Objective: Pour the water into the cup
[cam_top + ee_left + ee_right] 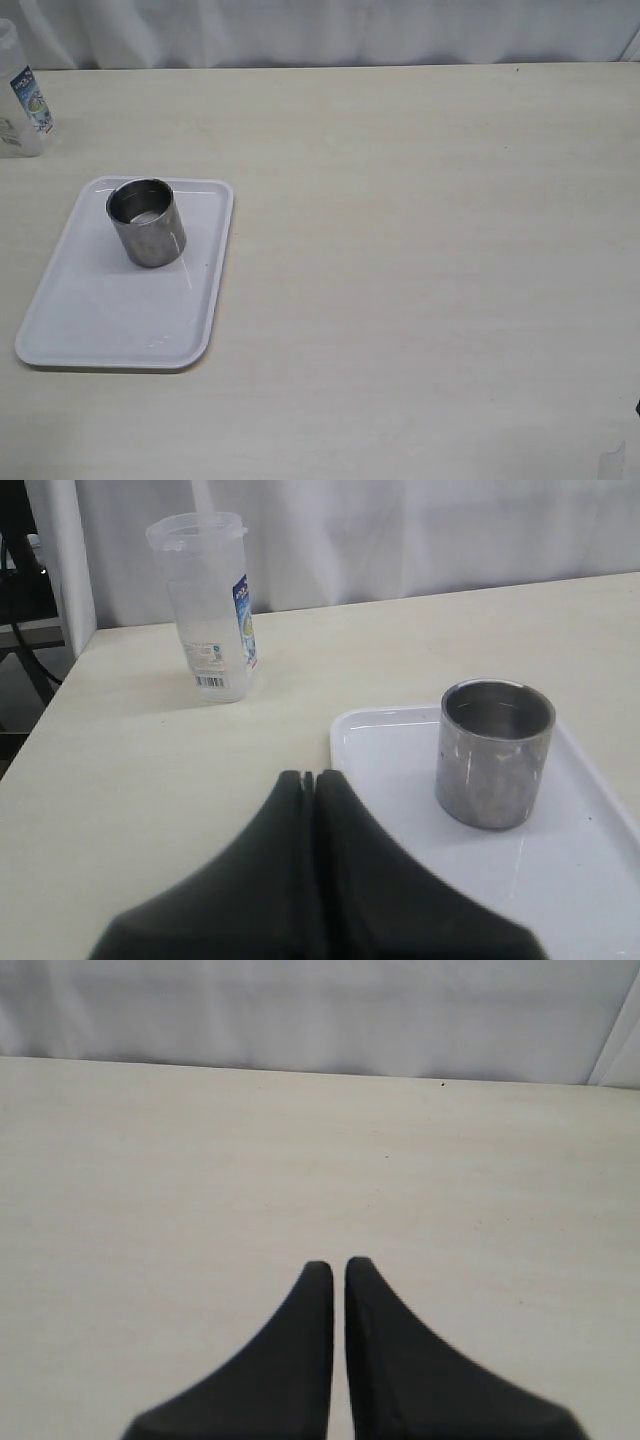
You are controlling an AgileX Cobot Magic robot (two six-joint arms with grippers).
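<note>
Both the left end effector (308, 777) and right end effector (338, 1264) are clenched empty; container label (243, 620) illegible.

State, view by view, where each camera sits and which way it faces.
Exterior view: high up, looking down on the table, tray, cup; no arm clearly shows.
Left wrist view: behind the left gripper, shut, facing cup, plastic container, curtain.
Right wrist view: behind the right gripper, fingers near together, facing table and curtain.
Shared: exterior and left wrist views both show cup, tray, plastic container.
</note>
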